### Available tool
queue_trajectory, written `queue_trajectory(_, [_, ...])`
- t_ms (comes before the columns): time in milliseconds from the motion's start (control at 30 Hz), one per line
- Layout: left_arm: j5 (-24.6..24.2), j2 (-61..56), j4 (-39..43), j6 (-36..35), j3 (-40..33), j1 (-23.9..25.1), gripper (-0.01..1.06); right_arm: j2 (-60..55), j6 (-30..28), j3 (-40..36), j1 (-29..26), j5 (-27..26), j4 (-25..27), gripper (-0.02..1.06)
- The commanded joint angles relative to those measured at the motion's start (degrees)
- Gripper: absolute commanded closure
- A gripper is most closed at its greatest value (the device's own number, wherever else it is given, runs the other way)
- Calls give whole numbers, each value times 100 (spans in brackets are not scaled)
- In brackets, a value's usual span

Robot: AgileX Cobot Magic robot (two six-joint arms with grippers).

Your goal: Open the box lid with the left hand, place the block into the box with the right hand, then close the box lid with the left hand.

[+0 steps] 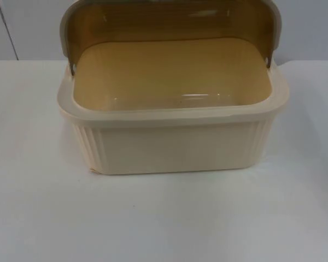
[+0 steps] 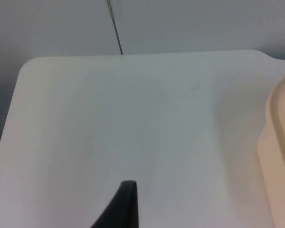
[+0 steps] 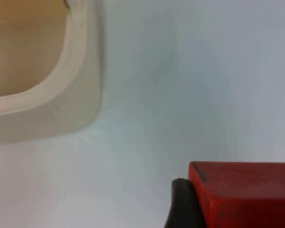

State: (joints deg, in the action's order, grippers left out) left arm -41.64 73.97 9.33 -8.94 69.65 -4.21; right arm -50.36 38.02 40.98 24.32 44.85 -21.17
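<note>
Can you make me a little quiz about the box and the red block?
1. True or false: the lid of the cream box is open.
2. What colour is the block at the right gripper's fingertip?
3. Where is the block now? A) inside the box B) beside the box, over the white table C) on top of the lid

Key:
1. True. The lid is swung up at the back and the box is empty inside.
2. Red.
3. B. In the right wrist view it sits apart from the box's corner.
</note>
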Motion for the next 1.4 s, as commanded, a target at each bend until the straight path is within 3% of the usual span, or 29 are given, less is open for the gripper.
queue_trajectory(0, [2, -19, 6, -33, -19, 22, 3, 207, -109, -6, 30, 219, -73, 104])
queue_trajectory(167, [2, -19, -52, -33, -19, 22, 3, 190, -572, -6, 30, 223, 439, 104])
queue_trajectory(367, [-9, -19, -52, -33, -19, 22, 3, 163, -1944, 63, 30, -851, 1091, 104])
queue_trajectory(400, [-9, -19, -52, -33, -19, 22, 3, 163, -1944, 63, 30, -851, 1091, 104])
queue_trajectory(467, [-22, -19, -39, -33, -19, 22, 3, 85, -3117, 224, 30, -1014, 1704, 105])
queue_trajectory(533, [-46, -19, -29, -33, -19, 22, 3, -86, -3755, 505, 30, -1038, 2117, 105])
queue_trajectory(767, [-97, -19, -29, -33, -19, 22, 3, -986, -4065, 1285, 30, -1172, 2198, 105])
queue_trajectory(933, [-153, -19, -29, -33, -19, 22, 3, -1711, -4401, 1926, 324, -1380, 2117, 105])
queue_trajectory(1033, [-153, -19, -29, -33, -19, 22, 3, -2238, -4539, 2074, 785, -1913, 2049, 105])
queue_trajectory(1233, [-163, -19, 10, -33, -19, 22, 3, -2874, -4371, 2036, 971, -2719, 1988, 105])
queue_trajectory(1367, [-174, -19, 47, -33, -19, 22, 3, -3558, -4365, 1854, 971, -3769, 1931, 105])
